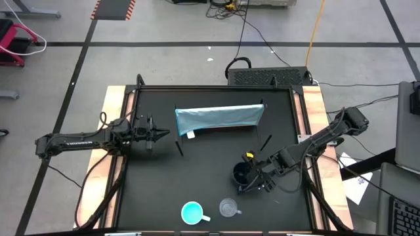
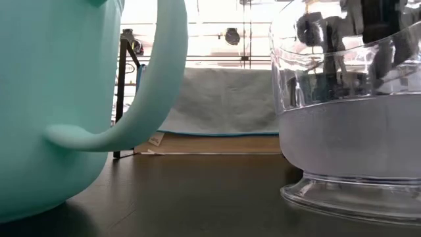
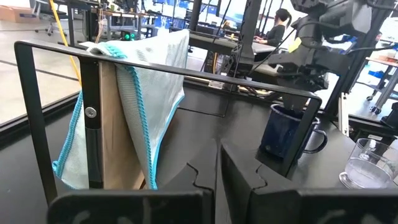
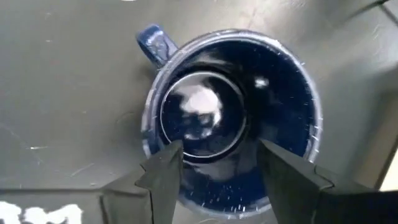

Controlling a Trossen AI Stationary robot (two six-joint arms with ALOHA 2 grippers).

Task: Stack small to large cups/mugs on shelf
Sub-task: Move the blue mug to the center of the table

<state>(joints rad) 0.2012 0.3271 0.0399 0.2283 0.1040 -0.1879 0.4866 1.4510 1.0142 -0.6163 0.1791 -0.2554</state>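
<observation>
The navy mug [image 1: 241, 174] stands upright on the black table, right of centre; it also shows in the left wrist view [image 3: 285, 132]. My right gripper [image 4: 221, 168] is open and points down over the mug's mouth [image 4: 205, 118], with both fingers inside the rim's outline; no touch shows. The turquoise mug [image 1: 192, 212] and the clear mug [image 1: 228, 208] stand near the front edge. They loom large in the low view, the turquoise mug [image 2: 52, 99] on its left and the clear mug [image 2: 348, 131] on its right. The shelf [image 1: 220, 118], draped in light blue cloth, stands at the table's middle back. My left gripper [image 1: 159, 136] is shut and empty, left of the shelf.
The shelf's black metal frame [image 3: 155, 65] and a wooden panel [image 3: 118, 137] stand close in front of my left gripper. A thin dark bar of the frame stands near the shelf's left end. Bare table lies between the shelf and the mugs. A person sits beyond the table [image 3: 277, 25].
</observation>
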